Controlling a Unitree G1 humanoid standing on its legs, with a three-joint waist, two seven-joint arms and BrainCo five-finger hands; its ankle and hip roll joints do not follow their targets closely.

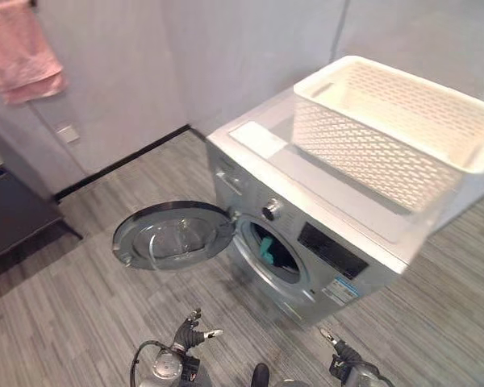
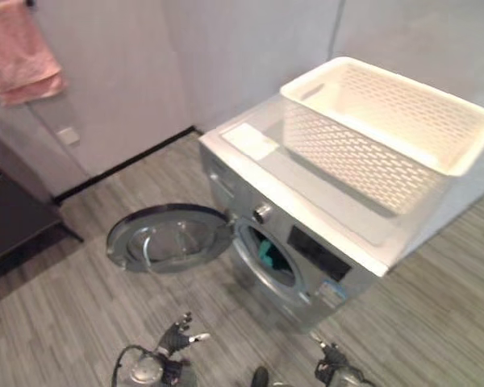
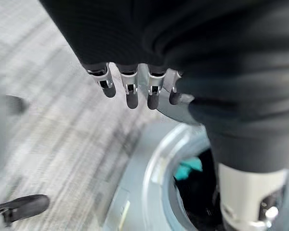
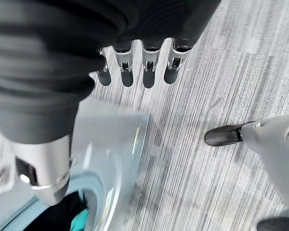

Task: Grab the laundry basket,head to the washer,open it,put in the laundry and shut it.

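A silver front-loading washer [image 1: 306,210] stands in a corner. Its round door [image 1: 173,235] is swung wide open to the left. A teal cloth [image 1: 268,248] lies inside the dark drum, and the same teal cloth [image 3: 188,168] appears in the left wrist view. The white slatted laundry basket [image 1: 363,153] sits on top of the washer and looks empty. My left hand [image 1: 189,330] hangs low in front of the door with straight fingers [image 3: 130,91], holding nothing. My right hand [image 1: 339,351] hangs low in front of the washer's right half, its fingers [image 4: 147,67] straight and empty.
A pink towel [image 1: 20,52] hangs on the grey wall at the upper left. Below it, a low dark cabinet [image 1: 12,214] stands at the left edge. Grey plank floor [image 1: 81,306] spreads in front of the washer.
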